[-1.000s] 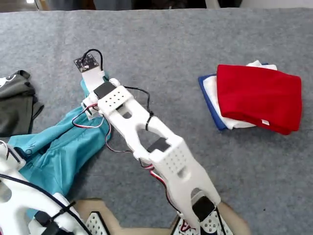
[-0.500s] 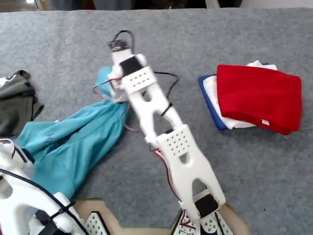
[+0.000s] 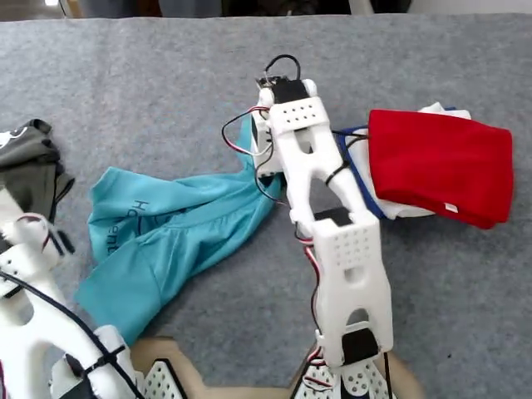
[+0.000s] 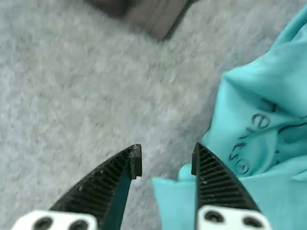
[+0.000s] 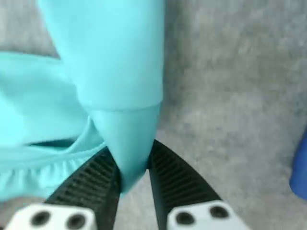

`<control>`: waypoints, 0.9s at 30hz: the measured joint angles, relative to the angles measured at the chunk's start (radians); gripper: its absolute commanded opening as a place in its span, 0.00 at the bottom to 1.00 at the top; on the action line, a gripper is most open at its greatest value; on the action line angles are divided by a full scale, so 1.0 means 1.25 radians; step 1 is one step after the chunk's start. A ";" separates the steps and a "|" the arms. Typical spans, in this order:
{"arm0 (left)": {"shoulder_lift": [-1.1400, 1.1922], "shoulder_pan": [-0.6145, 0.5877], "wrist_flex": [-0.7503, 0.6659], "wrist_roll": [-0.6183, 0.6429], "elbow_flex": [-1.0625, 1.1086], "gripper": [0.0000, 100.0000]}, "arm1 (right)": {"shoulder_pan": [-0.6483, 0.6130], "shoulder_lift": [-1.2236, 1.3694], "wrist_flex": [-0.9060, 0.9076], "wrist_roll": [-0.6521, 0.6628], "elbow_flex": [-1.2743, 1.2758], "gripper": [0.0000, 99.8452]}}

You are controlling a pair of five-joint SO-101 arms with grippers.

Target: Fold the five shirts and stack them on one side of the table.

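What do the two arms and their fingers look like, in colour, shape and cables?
The right arm and left arm are blocky white plastic; the right one has panels of small holes, and thin black, red and white cables loop along it. The left gripper and right gripper have black, pointed, ribbed fingers on white bases.

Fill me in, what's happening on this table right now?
The right gripper is clamped on a fold of the teal shirt, close to the folded stack topped by the red shirt. The rest of the teal shirt lies crumpled on the grey table. The left gripper is open beside its other end, holding nothing. A dark shirt lies bunched at the table's edge.
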 measured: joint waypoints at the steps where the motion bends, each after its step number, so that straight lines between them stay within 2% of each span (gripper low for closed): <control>1: 0.017 0.029 -0.011 0.011 -0.010 0.23 | 0.000 -0.025 0.000 0.011 0.028 0.01; 4: 0.097 0.122 -0.027 0.045 -0.059 0.24 | 0.017 -0.071 -0.010 0.033 0.114 0.01; 9: 0.287 0.249 -0.027 0.077 -0.218 0.24 | 0.077 -0.083 -0.106 0.037 0.282 0.01; 17: 0.567 0.439 -0.033 0.088 -0.489 0.26 | 0.083 -0.203 -0.266 0.036 0.492 0.01; 22: 0.756 0.468 -0.033 0.122 -0.644 0.26 | 0.090 -0.250 -0.323 0.036 0.573 0.01; 27: 0.934 0.470 -0.032 0.142 -0.740 0.10 | 0.144 -0.263 -0.354 0.039 0.638 0.01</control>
